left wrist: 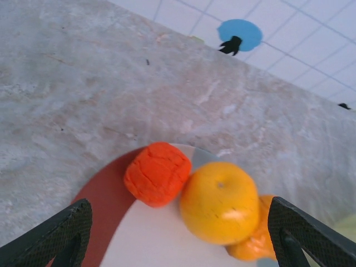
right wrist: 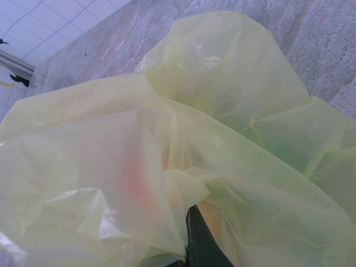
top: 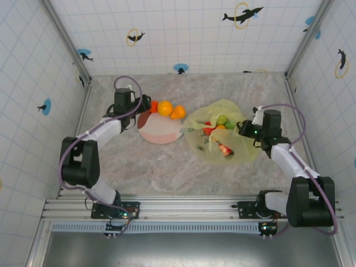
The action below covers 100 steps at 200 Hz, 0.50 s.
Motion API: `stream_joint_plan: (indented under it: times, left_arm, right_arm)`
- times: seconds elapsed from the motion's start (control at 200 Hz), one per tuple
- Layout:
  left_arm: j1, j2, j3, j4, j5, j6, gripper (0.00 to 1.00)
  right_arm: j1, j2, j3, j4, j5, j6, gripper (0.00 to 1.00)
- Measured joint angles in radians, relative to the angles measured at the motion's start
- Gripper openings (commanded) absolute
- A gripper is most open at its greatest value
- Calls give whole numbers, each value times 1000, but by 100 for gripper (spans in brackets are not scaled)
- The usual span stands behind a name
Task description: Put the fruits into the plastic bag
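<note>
Left wrist: left gripper (left wrist: 179, 208) spread wide, red-orange fruit (left wrist: 157, 173) and round orange fruit (left wrist: 219, 201) touching on the plate (left wrist: 105, 194) just ahead
Right wrist: right gripper (right wrist: 197, 242) pressed together, pinching the plastic bag (right wrist: 222, 83)
Top external: bag on tabletop (top: 167, 167) beside the plate — green fruit (top: 222, 119) and red ones inside

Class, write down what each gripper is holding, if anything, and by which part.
Right gripper: shut on the plastic bag, pinching a bunched fold of its plastic. Left gripper: open, holding nothing.
</note>
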Motion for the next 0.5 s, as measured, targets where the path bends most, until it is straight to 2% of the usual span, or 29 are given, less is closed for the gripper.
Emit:
stream_joint_plan:
  times: [0.215,0.5]
  left_arm:
    - [3,164,137,-38,8,11,84]
    - [3,308,248,-69,47,18,83]
  right_arm:
    - [0,8,0,0,-8,0,0]
    - [0,8,0,0,-12,0,0]
